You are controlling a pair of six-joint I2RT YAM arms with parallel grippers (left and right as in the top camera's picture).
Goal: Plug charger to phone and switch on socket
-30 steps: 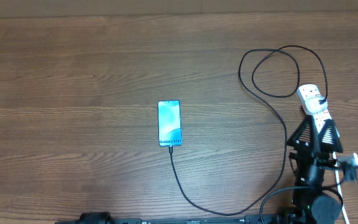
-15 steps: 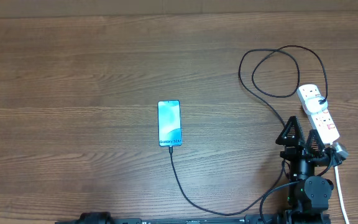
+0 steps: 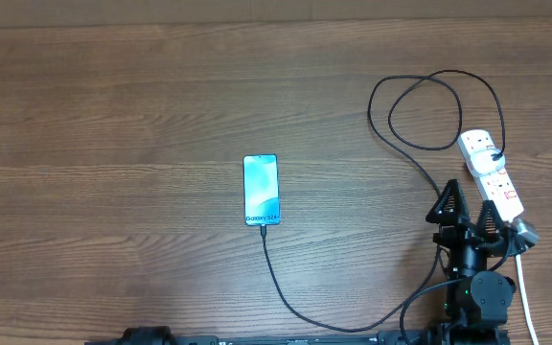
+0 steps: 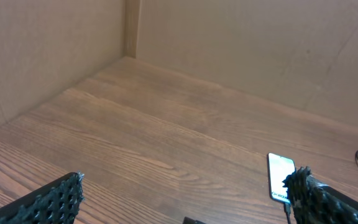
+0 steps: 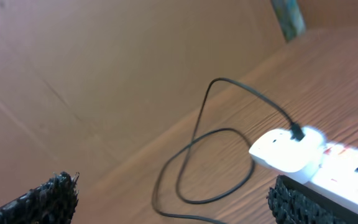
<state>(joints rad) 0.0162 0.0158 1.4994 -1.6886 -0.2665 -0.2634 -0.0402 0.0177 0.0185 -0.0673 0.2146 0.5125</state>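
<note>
The phone (image 3: pixel 262 190) lies mid-table with its blue screen up; it also shows in the left wrist view (image 4: pixel 281 177). The black charger cable (image 3: pixel 420 163) runs from the phone's near end, curves right, loops at the back and ends at the white socket strip (image 3: pixel 488 171). The strip and cable loop show in the right wrist view (image 5: pixel 303 155). My right gripper (image 3: pixel 468 209) is open and empty, just left of the strip's near end. My left gripper (image 4: pixel 185 193) is open and empty, high above the table, with the phone beside its right finger.
The strip's white cord (image 3: pixel 523 287) runs down the right side toward the table's front edge. Cardboard walls (image 4: pixel 229 37) stand behind the wooden table. The right arm's base (image 3: pixel 482 302) sits at the front right.
My right gripper has drawn back toward the front and slightly left, off the socket strip, uncovering its near end. It has barely moved in the last half second. Phone and cable are unmoved.
</note>
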